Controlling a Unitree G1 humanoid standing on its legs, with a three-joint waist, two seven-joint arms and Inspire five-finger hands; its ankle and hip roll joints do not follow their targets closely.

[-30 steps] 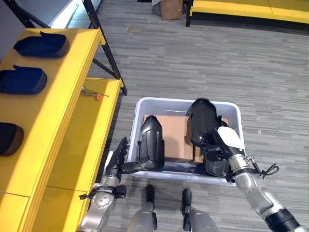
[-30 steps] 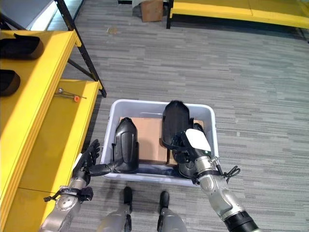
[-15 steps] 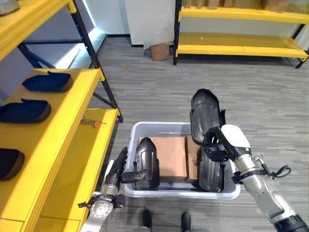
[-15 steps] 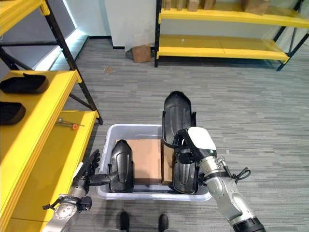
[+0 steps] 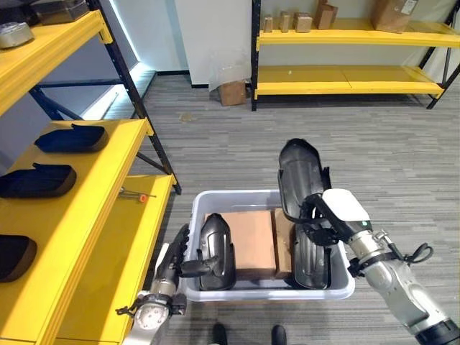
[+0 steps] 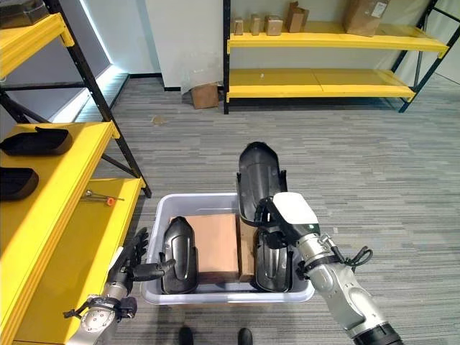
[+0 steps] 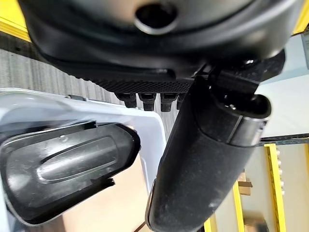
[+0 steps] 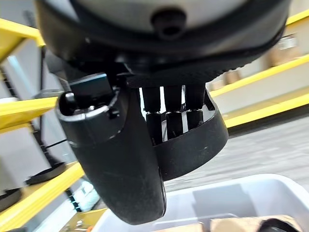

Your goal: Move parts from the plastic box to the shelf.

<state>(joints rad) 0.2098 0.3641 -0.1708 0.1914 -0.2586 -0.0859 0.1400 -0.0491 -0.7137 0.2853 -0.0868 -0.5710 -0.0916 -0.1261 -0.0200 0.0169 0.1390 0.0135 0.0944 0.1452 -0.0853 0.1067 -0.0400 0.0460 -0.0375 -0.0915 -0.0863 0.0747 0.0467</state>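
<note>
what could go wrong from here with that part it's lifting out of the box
The right hand grips the tall black part low, near its bottom end, so the top-heavy piece might tip or slip in the grasp. Its lower end sits close to a second part lying in the plastic box, so it might catch on that one. The left hand hovers open beside the box's rim, with its thumb above another part, and could nudge either.

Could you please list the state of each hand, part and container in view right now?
Right robot hand: shut on a black part, held above the box.
Lifted black part: upright, clear of the box.
Left robot hand: open, thumb above a part at the box edge.
Black part in box: lying down.
Plastic box: on the floor, holding parts and cardboard.
</note>
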